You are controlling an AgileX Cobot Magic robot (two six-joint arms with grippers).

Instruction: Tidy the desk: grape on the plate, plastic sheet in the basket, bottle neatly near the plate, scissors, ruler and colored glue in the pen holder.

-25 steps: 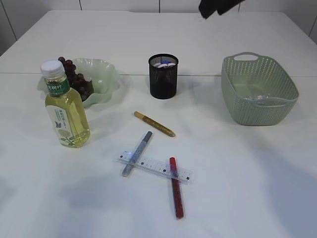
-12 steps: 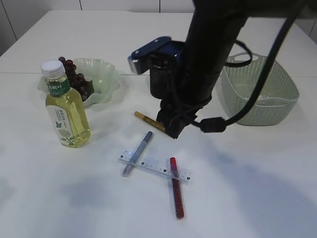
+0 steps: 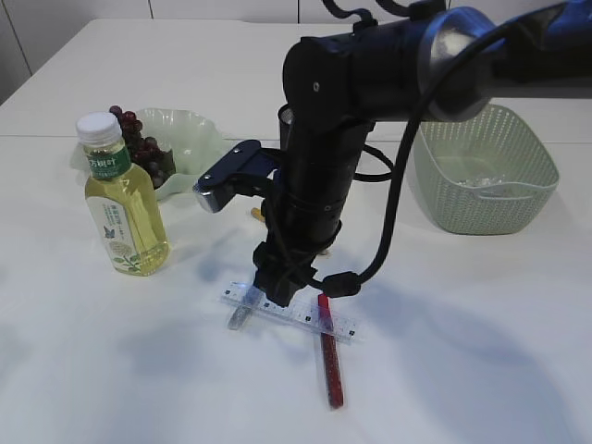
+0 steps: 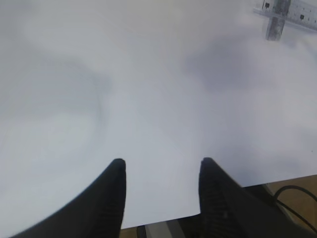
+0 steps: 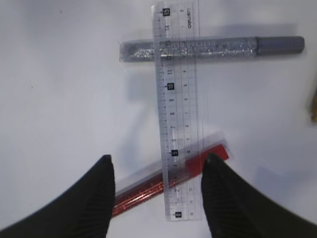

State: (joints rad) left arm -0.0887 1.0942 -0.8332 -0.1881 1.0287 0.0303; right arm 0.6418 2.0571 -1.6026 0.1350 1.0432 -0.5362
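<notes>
My right gripper [image 3: 277, 289] hangs open just above the clear ruler [image 3: 305, 316], reaching across the table's middle. In the right wrist view the ruler [image 5: 178, 114] lies across a silver glue pen [image 5: 208, 47] and a red glue pen [image 5: 143, 188], with my open right gripper [image 5: 158, 158] straddling the ruler's near end. The red glue pen [image 3: 330, 365] and silver glue pen [image 3: 240, 316] show beside the arm. The gold glue pen [image 3: 256, 215] is mostly hidden. The bottle [image 3: 120, 203] stands by the plate [image 3: 194, 139] holding grapes [image 3: 139, 148]. My left gripper [image 4: 162, 161] is open over bare table.
A green basket [image 3: 518, 139] at the right holds the plastic sheet [image 3: 481, 180]. The right arm hides the black pen holder and the scissors. The left wrist view catches the ruler's end [image 4: 292, 10] and the silver glue pen [image 4: 275, 27] at its top right.
The right arm came in from the top and dropped down and leftward, from over the gold glue pen to just above the ruler. The objects have not moved.
</notes>
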